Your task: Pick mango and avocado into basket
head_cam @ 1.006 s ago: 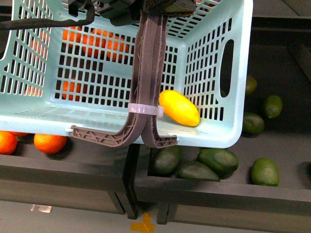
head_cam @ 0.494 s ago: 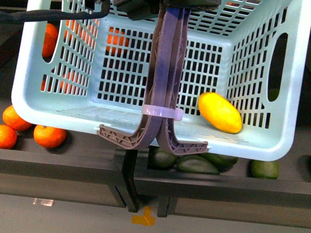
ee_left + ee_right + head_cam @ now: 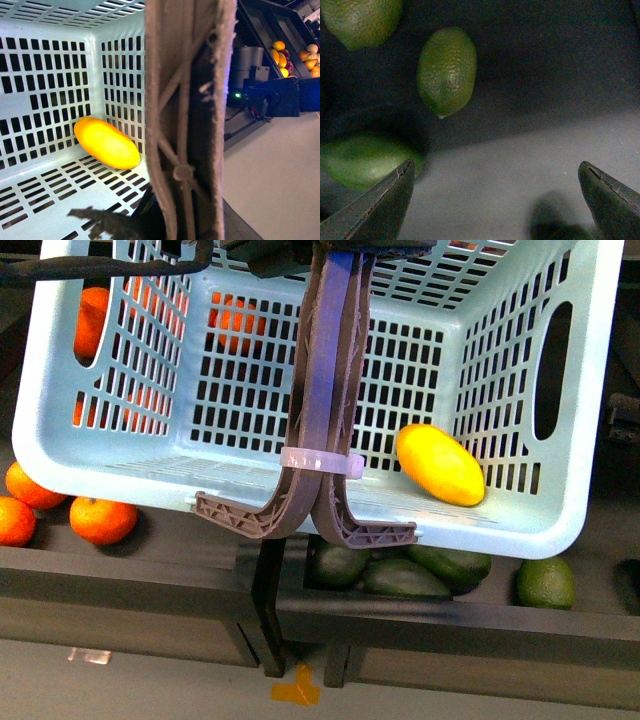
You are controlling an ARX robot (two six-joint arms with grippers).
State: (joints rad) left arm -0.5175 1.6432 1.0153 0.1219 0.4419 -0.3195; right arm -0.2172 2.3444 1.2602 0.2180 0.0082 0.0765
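Right fingers [image 3: 375, 205] spread above an avocado [image 3: 446, 70], left arm [image 3: 265, 252] hoisting basket [image 3: 100, 465].

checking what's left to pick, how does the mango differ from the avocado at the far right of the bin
Colour: the mango is yellow-orange, the avocado dark green.
Shape: the mango is long and oblong, the avocado shorter and egg-shaped.
Place: the mango lies inside the basket; the avocado sits in the dark bin below, outside the basket.
Both are whole, rounded fruit.
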